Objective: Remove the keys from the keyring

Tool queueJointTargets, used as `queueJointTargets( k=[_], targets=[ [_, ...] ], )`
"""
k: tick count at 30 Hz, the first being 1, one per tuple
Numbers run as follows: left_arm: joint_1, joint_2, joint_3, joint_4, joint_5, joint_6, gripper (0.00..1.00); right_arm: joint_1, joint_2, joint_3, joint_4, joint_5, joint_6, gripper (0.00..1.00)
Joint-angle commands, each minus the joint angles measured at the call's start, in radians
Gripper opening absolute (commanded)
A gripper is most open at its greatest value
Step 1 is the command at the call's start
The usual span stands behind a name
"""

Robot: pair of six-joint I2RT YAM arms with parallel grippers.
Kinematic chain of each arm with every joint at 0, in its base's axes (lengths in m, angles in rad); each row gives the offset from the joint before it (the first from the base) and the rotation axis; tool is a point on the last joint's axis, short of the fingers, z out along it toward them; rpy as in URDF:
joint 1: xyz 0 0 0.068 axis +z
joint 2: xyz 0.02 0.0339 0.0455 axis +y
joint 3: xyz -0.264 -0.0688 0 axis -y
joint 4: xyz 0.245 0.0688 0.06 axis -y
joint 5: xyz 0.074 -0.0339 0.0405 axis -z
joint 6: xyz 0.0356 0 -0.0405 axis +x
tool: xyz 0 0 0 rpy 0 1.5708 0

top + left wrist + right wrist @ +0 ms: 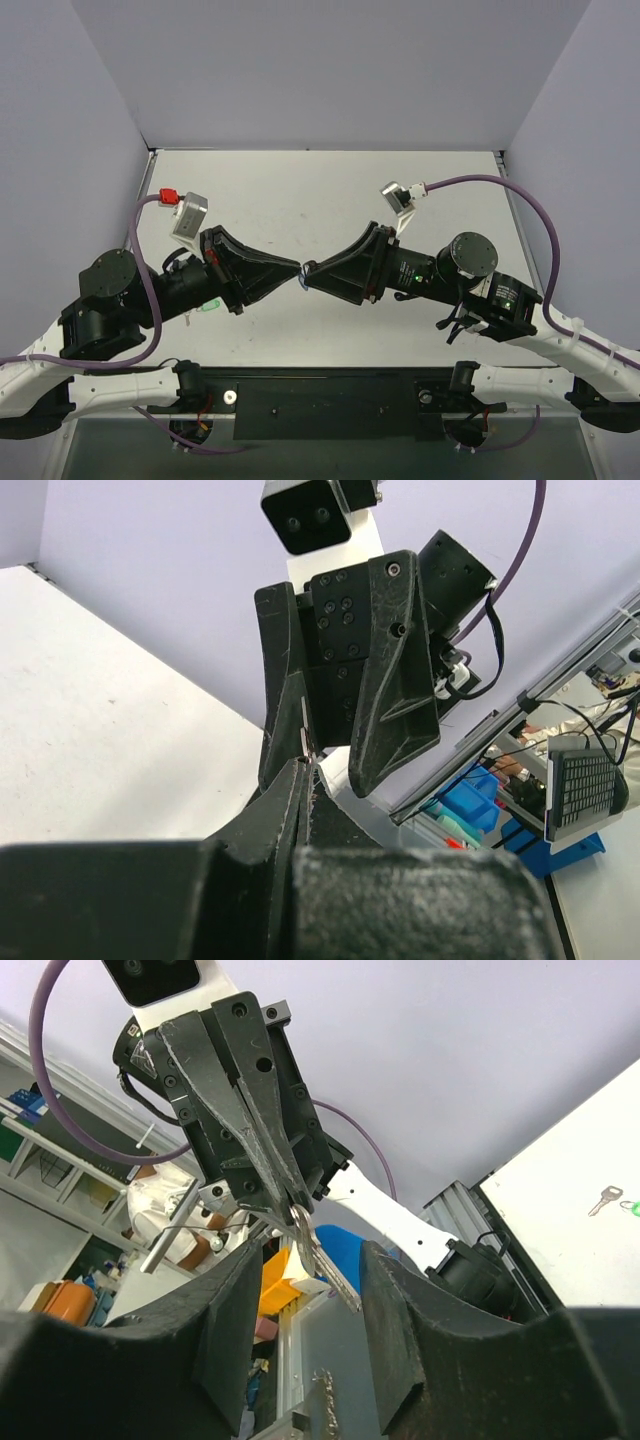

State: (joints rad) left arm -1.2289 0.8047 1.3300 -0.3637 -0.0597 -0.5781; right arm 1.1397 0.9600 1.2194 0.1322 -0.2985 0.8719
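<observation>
My left gripper [296,270] and right gripper [311,275] meet tip to tip above the middle of the table. In the right wrist view the left gripper [283,1203] is shut on the head of the small silver key [322,1258], which hangs between the open fingers of my right gripper [308,1272] without touching them. A blue shape [345,1252] sits right behind the key; I cannot tell if it is the blue tag. In the left wrist view my shut fingertips [303,768] show a thin silver edge [304,736].
A second silver key [603,1198] joined to a green tag [631,1205] lies on the white table; the green tag also shows under the left arm [210,306]. Grey walls enclose the table on three sides.
</observation>
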Motion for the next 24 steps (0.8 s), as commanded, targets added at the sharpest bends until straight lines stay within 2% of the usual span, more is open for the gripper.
queueJointTargets(
  k=[1,13,18,24],
  targets=[
    [-0.001,-0.001,0.003,0.069,-0.032,-0.014,0.0,0.002,-0.014,0.008,0.078,0.019,-0.004,0.38],
    [-0.001,-0.001,-0.005,0.066,-0.031,-0.019,0.0,0.0,-0.017,0.041,0.038,0.042,-0.027,0.31],
    [-0.001,-0.006,-0.015,0.068,-0.031,-0.023,0.0,0.0,-0.009,0.057,0.017,0.045,-0.034,0.22],
    [-0.003,-0.013,-0.012,0.052,-0.032,-0.019,0.0,-0.003,-0.01,0.072,-0.009,0.052,-0.045,0.21]
  ],
)
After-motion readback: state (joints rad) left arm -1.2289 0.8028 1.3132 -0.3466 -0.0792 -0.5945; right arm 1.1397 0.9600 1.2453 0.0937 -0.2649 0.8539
